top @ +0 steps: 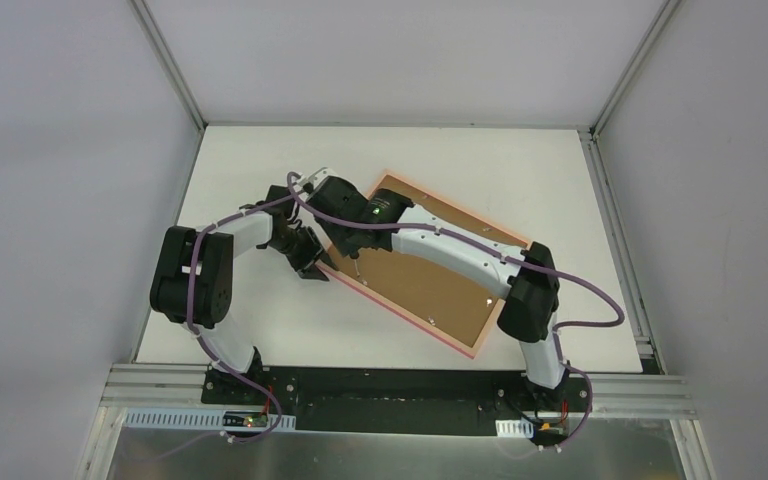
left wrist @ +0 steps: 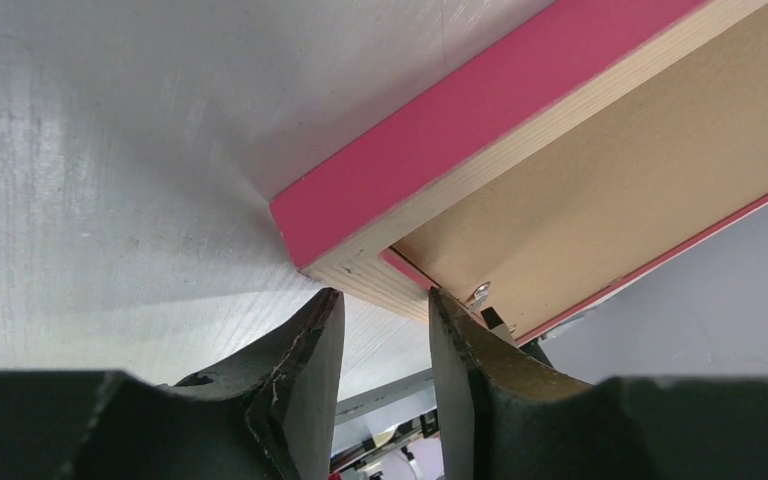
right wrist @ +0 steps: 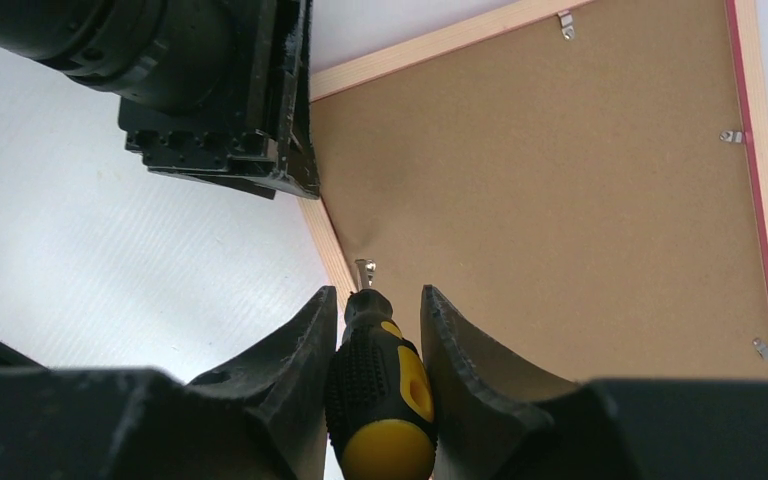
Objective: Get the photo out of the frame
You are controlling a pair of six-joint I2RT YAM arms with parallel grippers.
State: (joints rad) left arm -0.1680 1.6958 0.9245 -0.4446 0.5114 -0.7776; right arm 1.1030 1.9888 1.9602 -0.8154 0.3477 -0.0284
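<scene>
Right gripper [right wrist: 377, 296] clenches a screwdriver [right wrist: 380, 390], its tip at a tab [right wrist: 364, 268] on the frame [right wrist: 332, 250], where the photo [right wrist: 560, 200] lies back-up, while the left gripper [left wrist: 385, 300] straddles a corner, grasp unclear: a slipping tip could gouge the photo or shove the frame.

A white table [top: 260, 160] with a faintly ribbed surface fills the floor of the booth, closed in by pale grey wall panels [top: 60, 150] on the left, back and right. Aluminium posts [top: 170, 65] run up the two far corners. An aluminium rail [top: 150, 385] runs along the near edge, with a black plate [top: 400, 385] set in its middle stretch and a white slotted cable duct [top: 175, 420] just below it. Over the table, a screwdriver [right wrist: 380, 400] with a ribbed black-and-yellow handle points toward the near edge.
</scene>
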